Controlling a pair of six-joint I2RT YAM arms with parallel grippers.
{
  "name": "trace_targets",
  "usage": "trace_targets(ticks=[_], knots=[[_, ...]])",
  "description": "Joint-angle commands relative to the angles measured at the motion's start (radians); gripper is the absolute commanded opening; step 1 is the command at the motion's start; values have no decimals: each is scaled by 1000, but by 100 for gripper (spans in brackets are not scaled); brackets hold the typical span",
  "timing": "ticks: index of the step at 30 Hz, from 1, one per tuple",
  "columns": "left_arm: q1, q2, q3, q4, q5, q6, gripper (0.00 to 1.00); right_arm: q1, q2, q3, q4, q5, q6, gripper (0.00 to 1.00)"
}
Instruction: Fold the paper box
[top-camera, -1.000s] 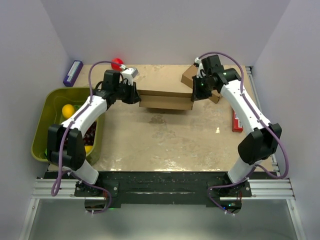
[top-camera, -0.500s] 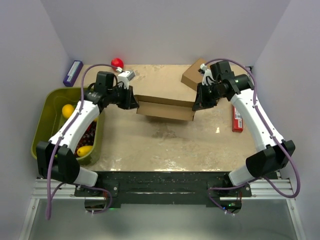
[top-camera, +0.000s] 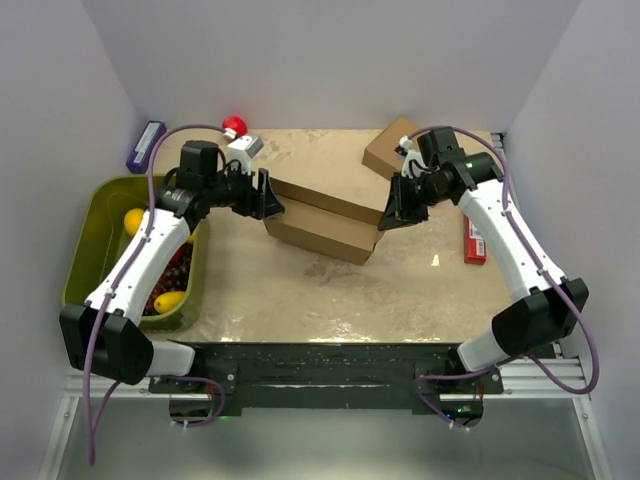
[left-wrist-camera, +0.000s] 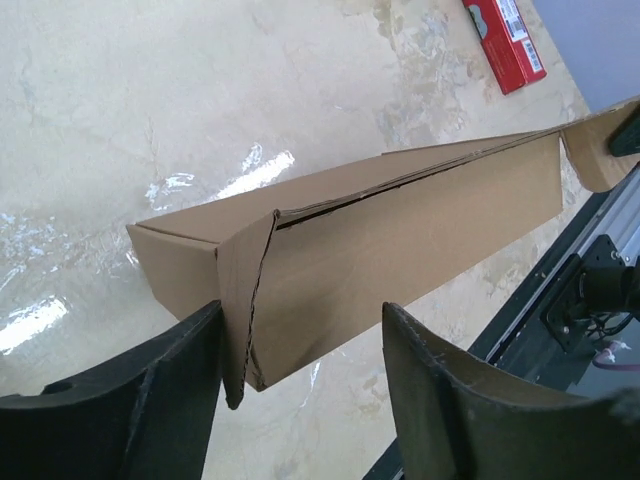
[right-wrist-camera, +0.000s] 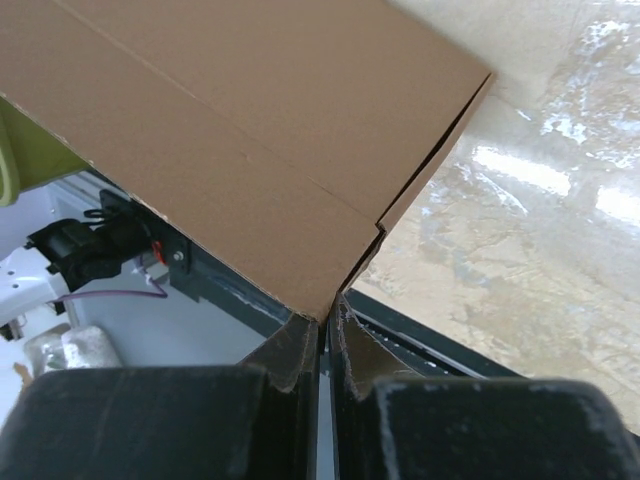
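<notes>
Reaching in from either side, the two arms meet the paper box (top-camera: 325, 222) at its short ends, and the box lies slantwise between them over the middle of the surface (top-camera: 300, 290). The left arm stretches up from its base with the forearm turned inward, so the left gripper (top-camera: 268, 195) faces the box's left end. The right arm arches high and bends back down, bringing the right gripper (top-camera: 390, 215) to the box's right end.

In the left wrist view the left fingers (left-wrist-camera: 150, 400) are spread wide. A loose side flap of the box hangs between them, close to one finger, though contact cannot be confirmed. In the right wrist view the right fingers (right-wrist-camera: 290, 375) are pressed nearly together, with one corner of the box nipped into the thin slit between them.

From above, both gripper bodies cover the box's end faces. The box does not rest fully on the surface. A second carton (top-camera: 385, 155) behind the box's right end is partly covered by the right arm. A green bin (top-camera: 85, 250) left of the box is partly covered by the left arm. A red packet (top-camera: 474, 240) lies right of the box, cut off by the frame edge in the left wrist view.
</notes>
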Motion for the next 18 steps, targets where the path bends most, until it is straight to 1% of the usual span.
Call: trace_targets(ticks=[1,4,10,12,15,18], knots=[[-25,-33,24,57,48,-2,68,13,22,33,77,-101,27,0],[-25,-30,27,40,-27,18,73,12,42,49,55,-64,7,0],[-25,-31,27,16,-119,47,82,6,74,62,44,-46,-6,0],[-25,-36,25,13,-153,56,82,3,76,65,43,-43,-7,0],[-25,-41,27,3,-242,66,84,0,84,75,40,-35,-12,0],[-25,-44,25,-3,-301,78,88,-3,88,76,35,-30,-16,0]])
